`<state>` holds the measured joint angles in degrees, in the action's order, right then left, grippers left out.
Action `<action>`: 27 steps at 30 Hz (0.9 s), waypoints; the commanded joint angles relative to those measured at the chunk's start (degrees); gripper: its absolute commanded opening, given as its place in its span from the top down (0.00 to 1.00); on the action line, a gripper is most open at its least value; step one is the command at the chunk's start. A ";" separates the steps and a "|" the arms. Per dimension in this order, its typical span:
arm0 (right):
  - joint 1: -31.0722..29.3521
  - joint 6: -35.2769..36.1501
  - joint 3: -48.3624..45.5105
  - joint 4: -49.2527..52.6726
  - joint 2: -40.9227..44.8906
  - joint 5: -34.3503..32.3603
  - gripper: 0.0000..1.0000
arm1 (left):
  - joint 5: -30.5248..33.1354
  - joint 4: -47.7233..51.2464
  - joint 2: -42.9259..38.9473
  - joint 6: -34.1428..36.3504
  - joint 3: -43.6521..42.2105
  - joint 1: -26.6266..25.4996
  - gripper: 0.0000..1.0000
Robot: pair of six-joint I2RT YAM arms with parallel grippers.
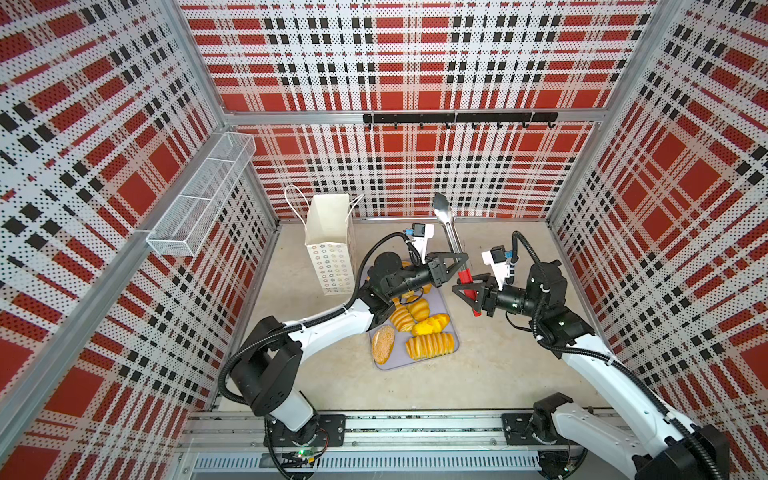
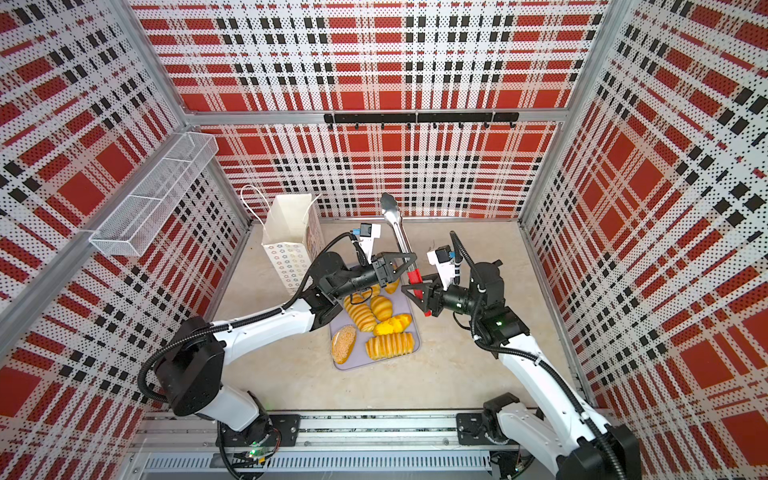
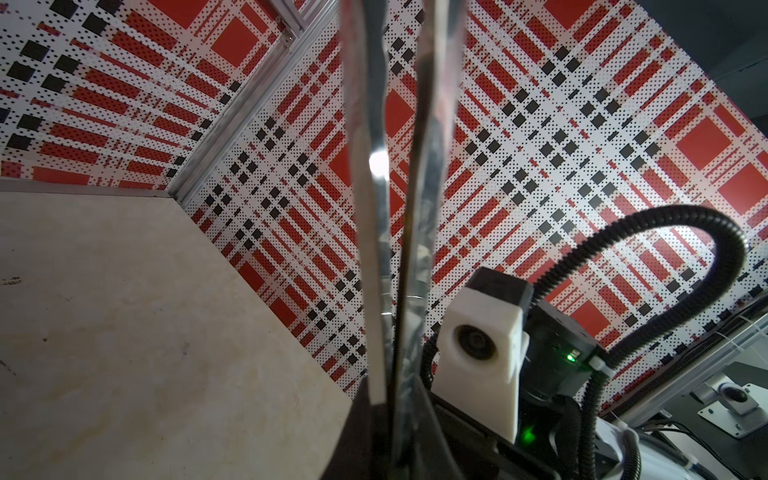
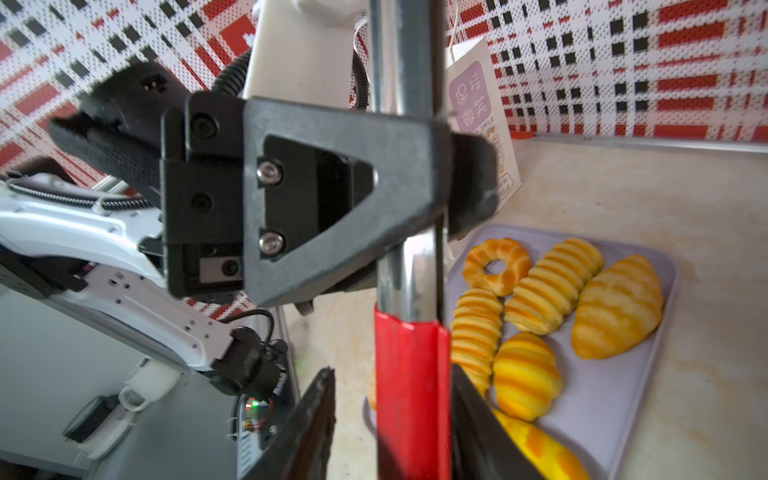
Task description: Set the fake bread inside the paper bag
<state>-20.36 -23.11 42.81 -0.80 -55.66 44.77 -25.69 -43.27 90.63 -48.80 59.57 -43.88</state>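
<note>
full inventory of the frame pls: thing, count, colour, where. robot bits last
fake bread: about eight, golden-yellow, one brown and seeded, on the tray; some partly hidden in both top views
tray: one, lilac, mid-table
paper bag: one, white, upright by the tray's far end
tongs: one, metal with red handle, held off the table over the tray's far end
wire basket: one, white, on the left wall
hook rail: one, black, on the back wall
table: one, beige
left gripper: one, black, shut on the tongs' metal shaft
right gripper: one, black, open around the red handle
</note>
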 commanded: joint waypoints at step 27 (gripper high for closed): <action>-0.15 1.32 2.54 -1.85 1.38 -1.70 0.50 | -2.17 -3.06 -1.43 0.89 1.89 0.29 0.95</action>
<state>-20.47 -20.40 45.19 1.41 -53.58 40.29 -27.05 -43.29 90.63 -48.77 59.59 -43.22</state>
